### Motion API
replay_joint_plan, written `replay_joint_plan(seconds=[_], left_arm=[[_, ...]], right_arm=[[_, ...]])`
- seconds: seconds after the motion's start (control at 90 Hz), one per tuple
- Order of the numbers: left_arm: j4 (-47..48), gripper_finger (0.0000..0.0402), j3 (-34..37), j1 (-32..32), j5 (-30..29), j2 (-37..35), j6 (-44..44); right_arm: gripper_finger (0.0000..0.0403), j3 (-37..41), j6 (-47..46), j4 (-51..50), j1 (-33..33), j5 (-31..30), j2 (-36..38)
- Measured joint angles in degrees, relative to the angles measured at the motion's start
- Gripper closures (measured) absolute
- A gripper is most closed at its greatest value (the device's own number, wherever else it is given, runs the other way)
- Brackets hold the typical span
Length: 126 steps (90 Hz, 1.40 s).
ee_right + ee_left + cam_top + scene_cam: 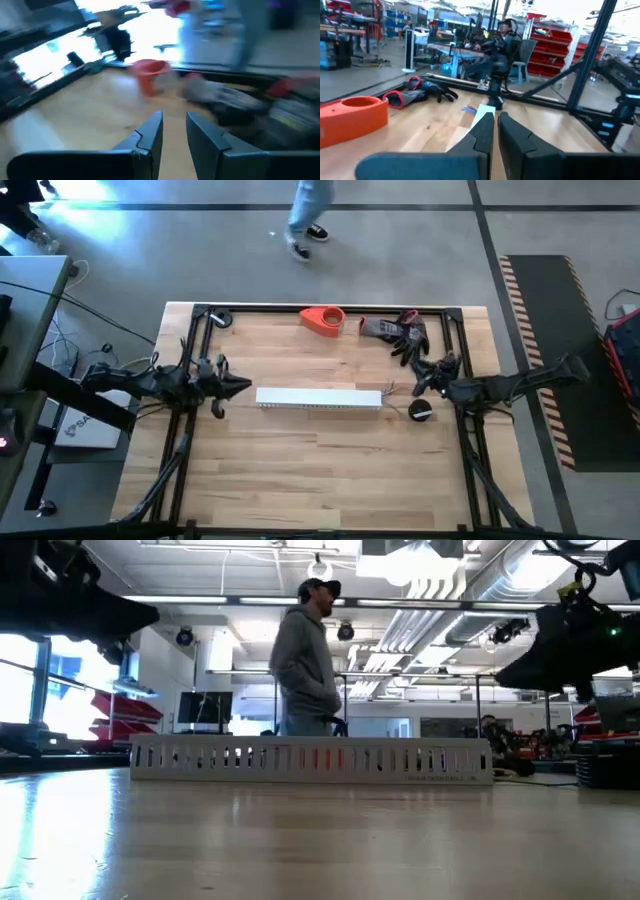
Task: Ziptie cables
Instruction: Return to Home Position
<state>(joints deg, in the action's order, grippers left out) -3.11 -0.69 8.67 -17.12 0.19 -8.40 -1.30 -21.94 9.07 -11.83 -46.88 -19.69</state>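
Thin blue and orange cables (387,389) sit hidden inside the lidded white slotted plastic channel (318,397) mid-table, pale tips showing at its right end. Left gripper (241,387), fingers pinched together, and right gripper (174,116), fingers parted, hang empty off either end. By the look of it, nothing left needs holding.

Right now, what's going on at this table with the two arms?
Nothing is being handled. A closed white duct lies across the middle of the table; only the cables' ends are in view. The left gripper hangs off the duct's left end, fingers shut, and the right gripper off its right end, fingers apart; both hold nothing. An orange holder and gloves lie at the far edge, and a person is beyond the table.
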Motion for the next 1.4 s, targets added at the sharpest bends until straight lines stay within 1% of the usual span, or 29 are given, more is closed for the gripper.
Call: replay_joint_plan(seconds=[0.022, 0.056, 0.1, 0.233, 0.356, 0.422, 0.489, 0.522, 0.589, 0.633, 0.711, 0.856, 1.4], left_arm=[[0.2, 0.0392, 0.0, -0.4, 0.2, 0.0, 0.0], [0.2, 0.0392, 0.0, -0.9, 0.6, 0.0, -0.2], [0.3, 0.0392, 0.0, -1.5, 1.4, 0.0, -0.1], [0.8, 0.0392, 0.0, -4.1, 4.2, 0.1, 2.0], [1.3, 0.0392, 0.0, -6.9, 7.5, 0.1, 3.3], [1.7, 0.0392, 0.0, -8.2, 10.8, 0.1, 5.0], [1.9, 0.0392, 0.0, -9.3, 14.2, 0.1, 7.3], [2.0, 0.0392, 0.0, -9.8, 14.9, 0.1, 8.3], [2.6, 0.0392, 0.0, -10.4, 15.0, 0.1, 8.7], [2.7, 0.0392, 0.0, -10.7, 15.0, 0.6, 6.7], [2.7, 0.0392, 0.0, -11.0, 15.1, 1.5, 3.6], [2.7, 0.0392, 0.0, -11.0, 15.1, 2.1, 3.1], [2.7, 0.0392, 0.0, -10.4, 15.0, 1.6, 3.1]], right_arm=[[0.0332, 0.6, 2.6, 4.0, 0.5, 3.0, 0.0], [0.0332, 0.7, 6.1, 7.1, 1.3, 7.8, -0.1], [0.0332, 0.6, 8.6, 8.7, 2.4, 11.3, -0.1], [0.0332, 0.7, 10.5, 7.5, 6.7, 11.3, -0.1], [0.0332, 0.7, 14.3, 8.1, 9.0, 15.7, -0.1], [0.0332, 0.8, 16.6, 7.6, 9.3, 17.1, -0.1], [0.0332, 0.8, 18.0, 6.0, 9.4, 17.2, -0.1], [0.0332, 0.8, 18.3, 5.4, 9.4, 16.9, -0.1], [0.0332, 0.8, 17.8, 4.0, 9.3, 15.4, -0.1], [0.0332, 0.8, 16.6, 2.3, 9.3, 14.7, -0.1], [0.0332, 0.8, 14.8, -0.9, 9.3, 14.5, -0.2], [0.0332, 0.8, 14.4, -4.9, 9.3, 14.5, -0.2], [0.0332, 0.8, 14.9, -4.9, 9.3, 14.5, -0.2]])
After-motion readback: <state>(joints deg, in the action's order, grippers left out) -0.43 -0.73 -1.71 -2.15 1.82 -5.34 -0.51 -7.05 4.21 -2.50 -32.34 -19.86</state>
